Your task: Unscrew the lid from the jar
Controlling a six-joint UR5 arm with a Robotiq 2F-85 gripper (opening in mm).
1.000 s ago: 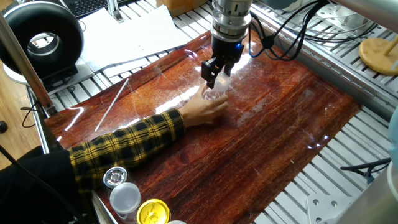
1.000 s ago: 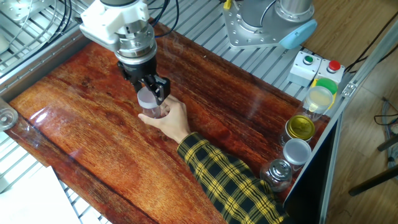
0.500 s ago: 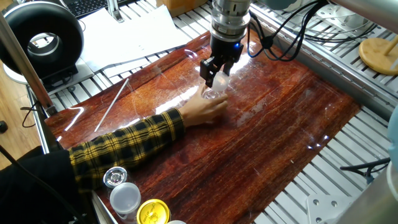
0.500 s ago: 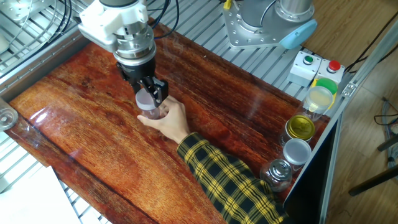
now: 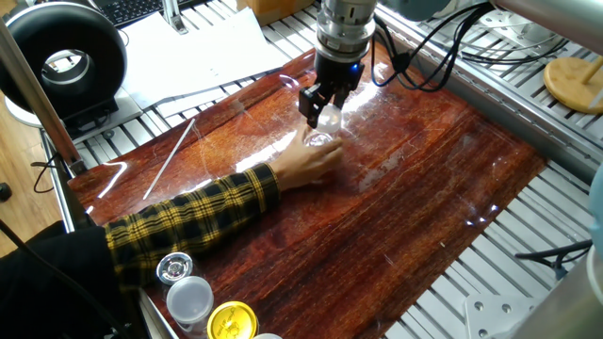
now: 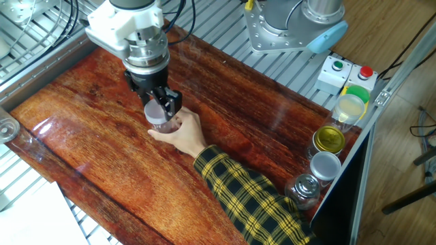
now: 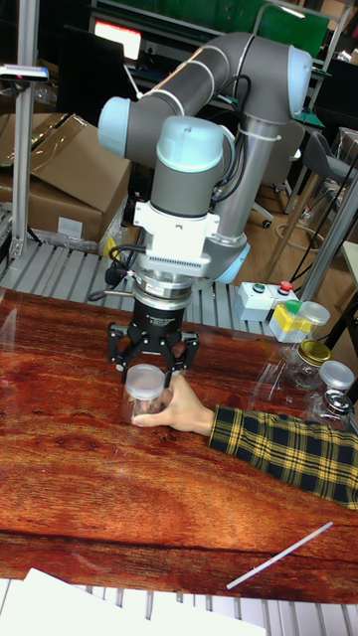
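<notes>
The small clear jar (image 7: pixel 145 405) stands on the red-brown wooden table (image 6: pixel 82 143), held at its base by a person's hand (image 6: pixel 184 133) in a yellow plaid sleeve. The translucent white lid (image 7: pixel 145 379) sits at the jar's top. My gripper (image 7: pixel 146 374) points straight down and is shut on the lid, one finger on each side. The other fixed view shows the gripper (image 6: pixel 157 109) on the lid (image 6: pixel 156 111) above the jar (image 6: pixel 163 125). In one fixed view the gripper (image 5: pixel 318 105) hides only part of the lid, with the jar (image 5: pixel 320 141) just below.
Other jars stand at the table's edge: a gold-lidded one (image 6: pixel 330 139), a white-lidded one (image 6: pixel 325 165) and a metallic-lidded one (image 6: pixel 304 188). A button box (image 6: pixel 347 71) sits beyond them. A white straw (image 5: pixel 170 157) lies on the table near paper sheets (image 5: pixel 203 47).
My gripper, with the lid in it, has turned a little and shifted slightly toward the table's left in the other fixed view. The hand and jar followed slightly.
</notes>
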